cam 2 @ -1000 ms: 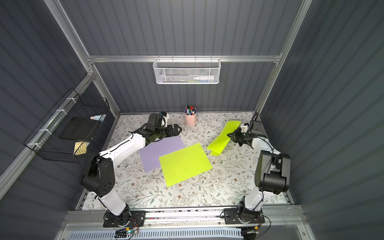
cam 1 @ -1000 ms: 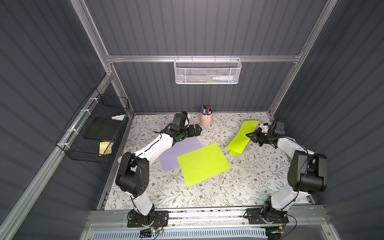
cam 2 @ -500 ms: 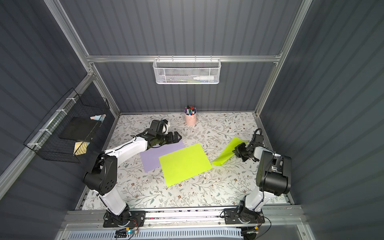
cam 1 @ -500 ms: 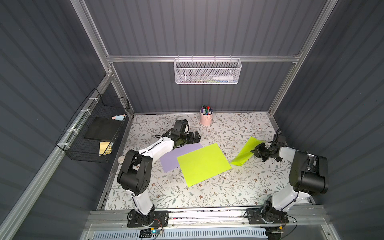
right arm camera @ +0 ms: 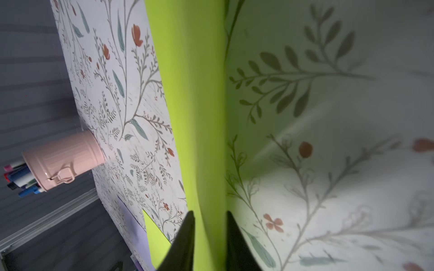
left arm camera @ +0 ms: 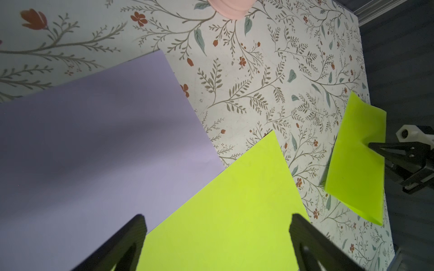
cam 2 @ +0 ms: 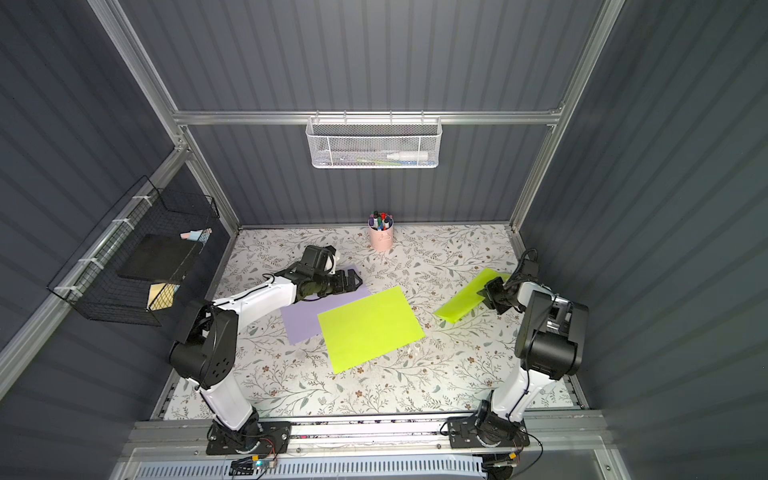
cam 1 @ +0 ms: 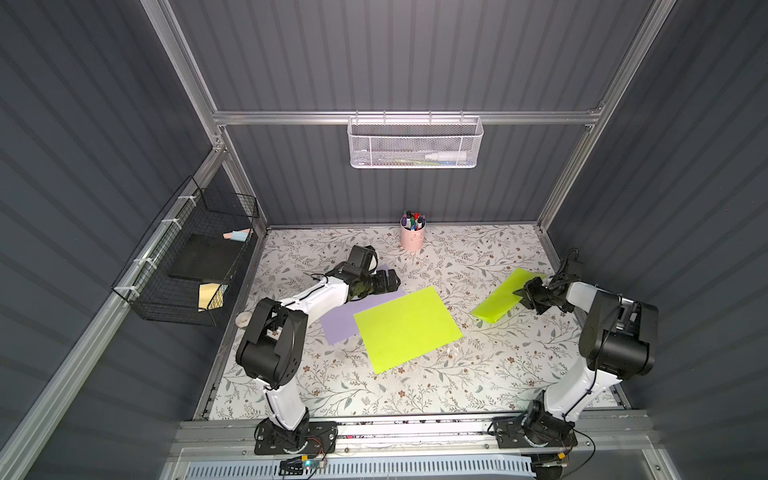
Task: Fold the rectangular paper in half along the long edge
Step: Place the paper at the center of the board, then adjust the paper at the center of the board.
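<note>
A folded lime paper (cam 1: pixel 498 303) (cam 2: pixel 465 301) lies at the table's right side, with its right edge a little raised. That edge (right arm camera: pixel 192 93) runs between the jaws of my right gripper (cam 1: pixel 521 293) (right arm camera: pixel 210 213), which still grip the paper. In the left wrist view the folded piece (left arm camera: pixel 357 159) meets one right fingertip. A flat lime sheet (cam 1: pixel 407 328) (left arm camera: pixel 223 223) lies mid-table, overlapping a purple sheet (cam 1: pixel 340 322) (left arm camera: pixel 94 140). My left gripper (cam 1: pixel 392 279) (left arm camera: pixel 216 218) hovers open over the purple sheet's far corner, holding nothing.
A pink cup of markers (cam 1: pixel 412 239) (right arm camera: pixel 63 162) stands at the back middle. A white mesh basket (cam 1: pixel 413 143) hangs on the back wall and a black wire basket (cam 1: pixel 187 266) on the left wall. A roll of tape (cam 1: pixel 243 319) lies at the table's left edge.
My right gripper brought the folded lime paper from the back right, down and forward to the table, and its jaws still grip it. My left gripper shifted forward, still open.
</note>
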Controlling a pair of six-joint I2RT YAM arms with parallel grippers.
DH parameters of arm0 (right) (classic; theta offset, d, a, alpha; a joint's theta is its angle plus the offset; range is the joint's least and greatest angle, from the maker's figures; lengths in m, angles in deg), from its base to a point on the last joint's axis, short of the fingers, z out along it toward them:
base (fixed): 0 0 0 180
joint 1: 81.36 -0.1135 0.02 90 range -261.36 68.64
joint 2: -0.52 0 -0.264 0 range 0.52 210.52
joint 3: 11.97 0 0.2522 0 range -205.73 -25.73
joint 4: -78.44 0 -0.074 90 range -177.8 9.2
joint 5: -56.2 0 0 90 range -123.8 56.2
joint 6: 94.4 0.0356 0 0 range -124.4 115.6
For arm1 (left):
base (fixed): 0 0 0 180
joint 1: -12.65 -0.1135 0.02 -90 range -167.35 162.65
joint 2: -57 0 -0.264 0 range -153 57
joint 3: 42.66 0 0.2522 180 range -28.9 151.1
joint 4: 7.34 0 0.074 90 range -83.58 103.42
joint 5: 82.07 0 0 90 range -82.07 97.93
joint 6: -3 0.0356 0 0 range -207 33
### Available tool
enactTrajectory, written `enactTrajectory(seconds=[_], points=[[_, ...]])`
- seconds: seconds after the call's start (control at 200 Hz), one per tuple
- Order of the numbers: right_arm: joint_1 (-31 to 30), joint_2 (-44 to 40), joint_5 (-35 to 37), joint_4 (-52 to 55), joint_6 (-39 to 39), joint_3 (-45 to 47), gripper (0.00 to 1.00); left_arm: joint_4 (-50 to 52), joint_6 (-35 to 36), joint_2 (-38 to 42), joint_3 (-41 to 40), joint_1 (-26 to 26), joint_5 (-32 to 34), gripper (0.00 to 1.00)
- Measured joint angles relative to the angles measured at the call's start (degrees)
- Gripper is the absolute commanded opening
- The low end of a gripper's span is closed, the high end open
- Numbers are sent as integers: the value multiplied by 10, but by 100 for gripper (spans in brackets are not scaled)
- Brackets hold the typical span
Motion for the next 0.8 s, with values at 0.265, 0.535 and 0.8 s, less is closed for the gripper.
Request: enactTrajectory(seconds=[0.265, 0.535, 0.8], points=[[-2, -110, 30, 100, -8, -3, 49, 18, -2, 56, -5, -9, 74, 99], [-79, -288, 145, 204, -28, -47, 52, 12, -3, 137, -33, -63, 103, 99], [-343, -294, 155, 183, -24, -47, 19, 11, -7, 167, -51, -90, 112, 95]])
